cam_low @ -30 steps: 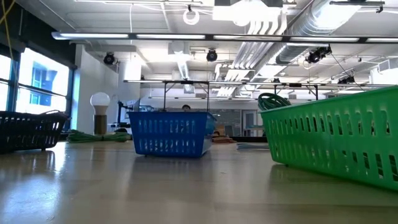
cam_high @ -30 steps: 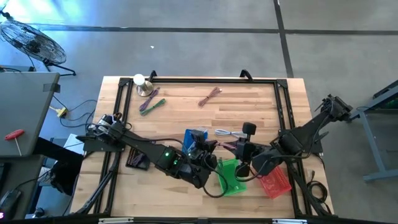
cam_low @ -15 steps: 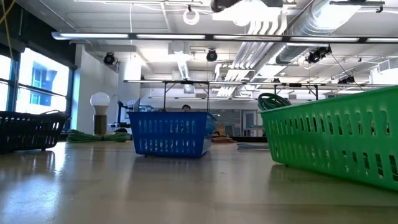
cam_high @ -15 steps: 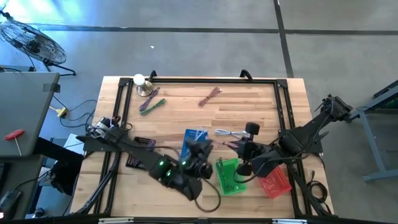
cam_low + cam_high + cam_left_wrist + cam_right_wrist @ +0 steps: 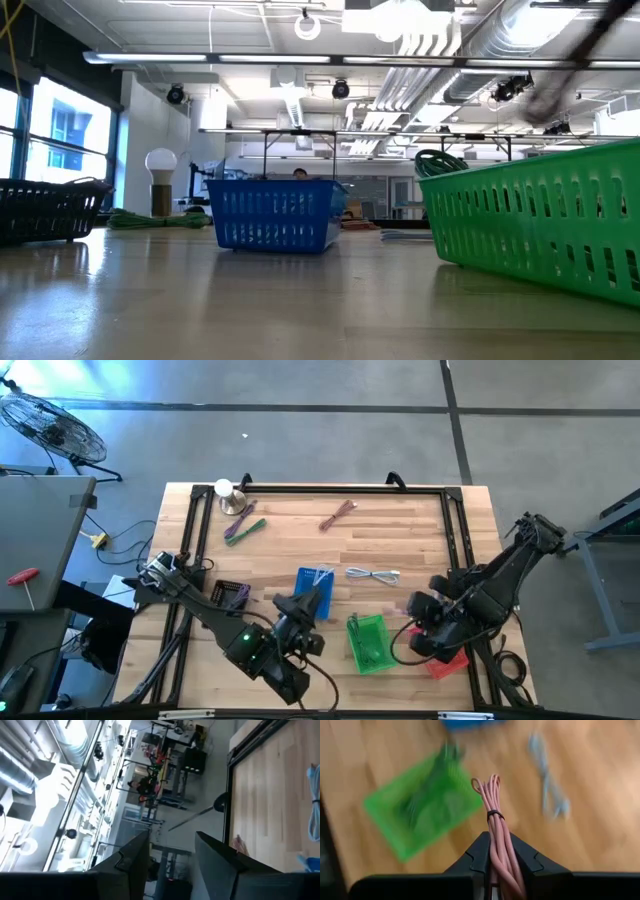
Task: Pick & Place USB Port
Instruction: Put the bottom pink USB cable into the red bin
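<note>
Holding a coiled pink cable (image 5: 495, 827) bound by a dark tie, the right gripper (image 5: 496, 865) has its jaws pinched narrow on the bundle; the looped end stands out past the fingertips. In the high view this gripper (image 5: 418, 608) sits over the near right part of the table (image 5: 420, 540), just beside the red basket (image 5: 447, 660) and a little to the right of the green basket (image 5: 368, 643). From the right wrist, the green basket (image 5: 422, 815) lies below and to one side of the held bundle, with a grey-white cable (image 5: 547, 790) on the bare wood farther off.

The green basket already contains a green cable (image 5: 366, 650). A blue basket (image 5: 314, 588) stands near the table's middle, and a dark basket (image 5: 230, 596) sits toward the left edge. The grey-white cable (image 5: 372, 573) lies between the blue basket and the right arm. Another pink cable (image 5: 338, 514), a green and purple cable (image 5: 244, 526) and a light bulb (image 5: 224, 490) lie along the far side.

The left gripper (image 5: 300, 610) is raised near the blue basket; its wrist view shows the fingers (image 5: 220, 862) parted with nothing between them, pointing out toward the room.
</note>
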Robot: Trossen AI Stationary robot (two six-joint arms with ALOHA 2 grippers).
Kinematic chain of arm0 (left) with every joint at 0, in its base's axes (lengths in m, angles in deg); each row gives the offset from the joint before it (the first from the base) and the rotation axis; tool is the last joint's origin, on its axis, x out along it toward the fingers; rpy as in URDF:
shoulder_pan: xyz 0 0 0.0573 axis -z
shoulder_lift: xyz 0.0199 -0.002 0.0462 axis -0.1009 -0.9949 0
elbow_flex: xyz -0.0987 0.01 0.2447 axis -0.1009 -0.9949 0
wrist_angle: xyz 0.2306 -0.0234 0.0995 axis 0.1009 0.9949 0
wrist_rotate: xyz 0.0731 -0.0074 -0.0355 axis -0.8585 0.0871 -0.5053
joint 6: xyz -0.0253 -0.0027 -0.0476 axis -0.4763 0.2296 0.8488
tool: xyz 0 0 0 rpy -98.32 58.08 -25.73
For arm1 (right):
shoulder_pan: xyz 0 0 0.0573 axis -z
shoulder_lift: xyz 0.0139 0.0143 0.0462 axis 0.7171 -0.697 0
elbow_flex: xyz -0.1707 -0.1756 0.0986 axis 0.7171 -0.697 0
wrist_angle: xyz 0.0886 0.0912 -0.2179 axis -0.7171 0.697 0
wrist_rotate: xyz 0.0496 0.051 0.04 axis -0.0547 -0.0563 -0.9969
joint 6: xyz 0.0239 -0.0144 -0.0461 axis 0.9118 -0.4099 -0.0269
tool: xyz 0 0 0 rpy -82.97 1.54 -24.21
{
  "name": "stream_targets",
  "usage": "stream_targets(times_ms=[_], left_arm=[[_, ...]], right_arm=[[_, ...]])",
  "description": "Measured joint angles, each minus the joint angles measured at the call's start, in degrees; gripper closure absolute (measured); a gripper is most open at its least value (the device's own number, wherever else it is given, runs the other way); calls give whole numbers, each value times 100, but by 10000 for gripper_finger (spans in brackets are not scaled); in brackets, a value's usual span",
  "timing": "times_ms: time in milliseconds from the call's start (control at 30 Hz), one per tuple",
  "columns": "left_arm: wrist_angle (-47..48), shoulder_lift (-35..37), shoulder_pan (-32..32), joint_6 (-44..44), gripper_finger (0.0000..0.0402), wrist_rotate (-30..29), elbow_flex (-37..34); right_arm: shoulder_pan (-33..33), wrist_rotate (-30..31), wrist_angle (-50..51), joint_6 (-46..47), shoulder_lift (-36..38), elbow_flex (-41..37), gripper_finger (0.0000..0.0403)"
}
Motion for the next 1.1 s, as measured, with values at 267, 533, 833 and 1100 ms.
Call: stream_targets(times_ms=[267, 533, 833, 1100], left_arm=[[938, 0, -244, 1356, 248, 1168, -2], [1479, 0, -575, 2242, 248, 2267, -2], [2250, 0, -786, 3209, 248, 3312, -2], [2576, 0, -778, 3714, 248, 3585, -2]], right_arm=[[-94, -2402, 375, 1233, 0, 179, 369], [-94, -3786, 776, 1608, 79, 463, 370], [-94, -3962, 926, 1803, -180, 465, 370], [-137, -4250, 883, 1773, -678, 464, 370]])
